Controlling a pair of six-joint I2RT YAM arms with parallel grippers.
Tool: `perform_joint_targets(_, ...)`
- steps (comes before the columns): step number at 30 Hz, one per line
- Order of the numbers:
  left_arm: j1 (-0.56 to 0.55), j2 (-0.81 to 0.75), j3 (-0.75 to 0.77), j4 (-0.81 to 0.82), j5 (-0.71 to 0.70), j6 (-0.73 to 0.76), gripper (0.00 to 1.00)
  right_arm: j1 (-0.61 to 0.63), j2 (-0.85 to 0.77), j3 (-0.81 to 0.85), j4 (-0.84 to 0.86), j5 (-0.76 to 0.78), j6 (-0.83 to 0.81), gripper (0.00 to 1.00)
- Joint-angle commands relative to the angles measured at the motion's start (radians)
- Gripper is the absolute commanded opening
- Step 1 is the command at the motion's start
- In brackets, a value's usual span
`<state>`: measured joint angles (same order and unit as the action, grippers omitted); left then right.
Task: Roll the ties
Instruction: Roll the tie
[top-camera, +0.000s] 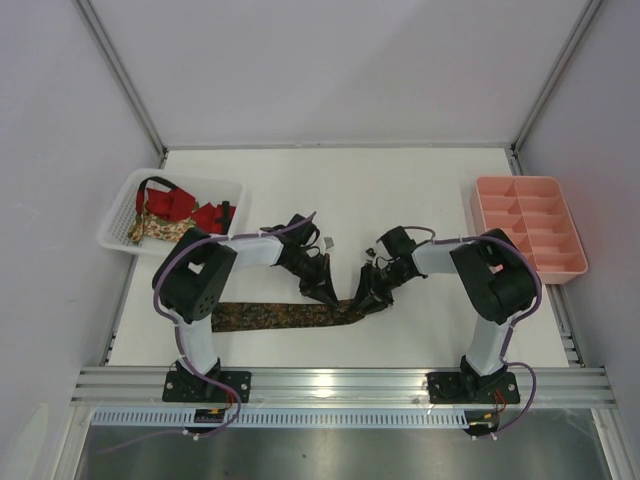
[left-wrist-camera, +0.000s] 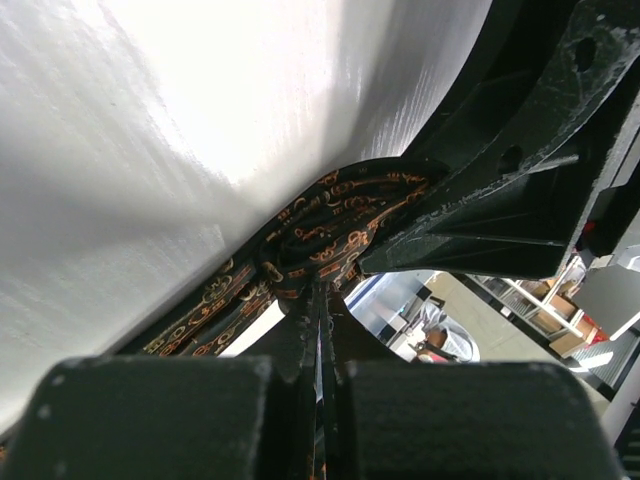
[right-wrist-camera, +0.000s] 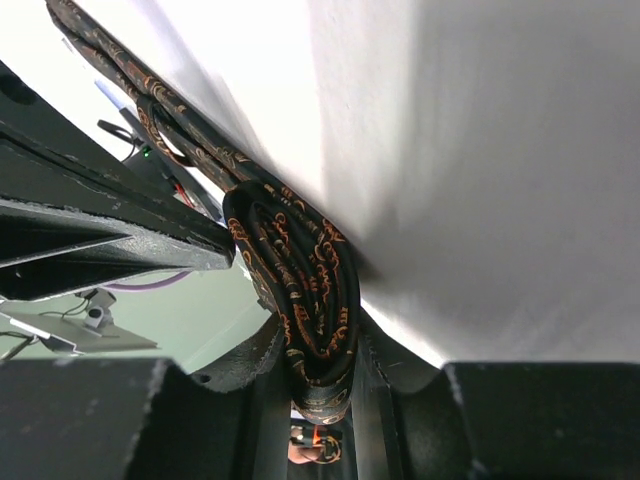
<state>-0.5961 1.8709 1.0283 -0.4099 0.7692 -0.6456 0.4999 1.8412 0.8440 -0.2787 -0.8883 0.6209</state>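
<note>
The dark brown tie (top-camera: 270, 316) with a reddish-gold pattern lies flat along the table's front. Its right end is wound into a small roll between both grippers. My right gripper (top-camera: 368, 296) is shut on that roll; in the right wrist view the roll (right-wrist-camera: 300, 270) sits squeezed between my right gripper's (right-wrist-camera: 320, 352) fingers. My left gripper (top-camera: 322, 286) meets the roll from the left. In the left wrist view my left gripper (left-wrist-camera: 320, 296) has its jaws almost together, pinching a thin fold of the tie (left-wrist-camera: 330, 225). A red tie (top-camera: 178, 203) and a beige floral tie (top-camera: 158, 231) lie in the basket.
A white mesh basket (top-camera: 118, 218) stands at the left edge of the table. A pink compartment tray (top-camera: 574, 268) stands at the right edge. The two grippers are close together, each showing in the other's wrist view, the right one (left-wrist-camera: 500, 190) and the left one (right-wrist-camera: 100, 230).
</note>
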Motion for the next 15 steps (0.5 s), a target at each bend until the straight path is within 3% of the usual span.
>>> perform_joint_targets(1,-0.018,-0.032,-0.004,-0.001,0.015,0.024,0.00,-0.006,-0.052,0.032,-0.065,0.048,-0.012,0.06)
perform_joint_targets(15,-0.102,0.125,0.133,0.023,0.050,-0.003,0.01,0.000,-0.123,0.130,-0.250,0.149,-0.030,0.02)
